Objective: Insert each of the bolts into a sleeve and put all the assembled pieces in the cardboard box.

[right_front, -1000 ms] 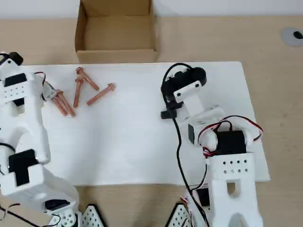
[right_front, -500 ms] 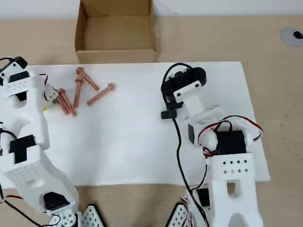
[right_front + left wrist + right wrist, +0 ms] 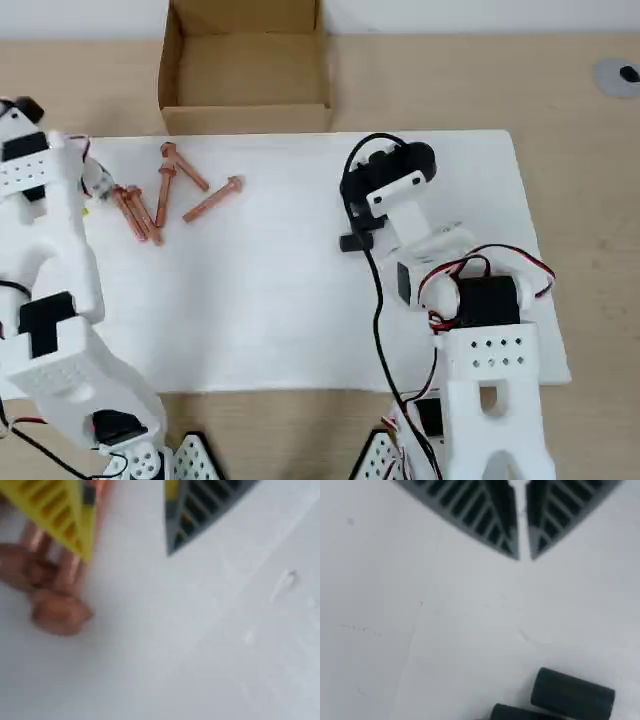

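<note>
We look down on a wooden table (image 3: 450, 85) with a white sheet (image 3: 270, 300) laid across its middle, and an arm stands at each near corner of that sheet. The cardboard box (image 3: 245, 70) sits open on bare wood just beyond the sheet's far edge, toward the left, with its brown floor in plain sight. A handful of copper-coloured bolts (image 3: 212, 200) lie loose on the far left part of the sheet, near the box's front wall. Some are splayed apart and others bunched side by side against the left arm (image 3: 50, 260). In the left wrist view, the left gripper (image 3: 129, 555) has its fingers spread wide just above the sheet. Its yellow finger (image 3: 60, 510) lies over the shafts of the bunched bolts, whose heads show beside it; we cannot tell whether it touches them. The right gripper (image 3: 524, 555) hangs over plain white sheet with its two dark fingers pressed almost together, only a thin slit between them and nothing in it. Two black sleeves (image 3: 572, 695) lie on the sheet near it, side by side. A broad stretch of white runs between the bolts and the right arm (image 3: 480, 340), which crowds the sheet's right edge. A grey disc (image 3: 617, 75) lies at the table's far right edge, well apart from everything else.
</note>
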### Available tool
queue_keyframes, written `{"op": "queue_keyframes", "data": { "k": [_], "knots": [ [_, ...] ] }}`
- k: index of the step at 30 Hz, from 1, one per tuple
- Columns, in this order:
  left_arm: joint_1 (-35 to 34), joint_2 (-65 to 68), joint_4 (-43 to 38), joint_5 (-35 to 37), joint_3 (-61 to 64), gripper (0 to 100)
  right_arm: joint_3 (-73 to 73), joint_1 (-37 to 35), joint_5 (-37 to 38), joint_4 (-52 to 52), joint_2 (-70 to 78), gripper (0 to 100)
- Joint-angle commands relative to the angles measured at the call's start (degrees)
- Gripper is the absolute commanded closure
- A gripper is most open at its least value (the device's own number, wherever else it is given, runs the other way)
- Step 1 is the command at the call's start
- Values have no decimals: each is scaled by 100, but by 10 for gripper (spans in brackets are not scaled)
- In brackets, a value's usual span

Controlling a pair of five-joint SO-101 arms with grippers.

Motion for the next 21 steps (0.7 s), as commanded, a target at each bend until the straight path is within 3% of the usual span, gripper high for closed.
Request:
{"op": "queue_keyframes", "data": {
  "k": [1,7,21],
  "knots": [
    [176,-338,88,26,-378,883,4,40,18,-105,-40,988],
    [475,-233,-62,202,-369,883,4,40,18,-97,-48,988],
    [448,743,-229,352,-413,885,4,40,18,-97,-48,988]
  ]
}}
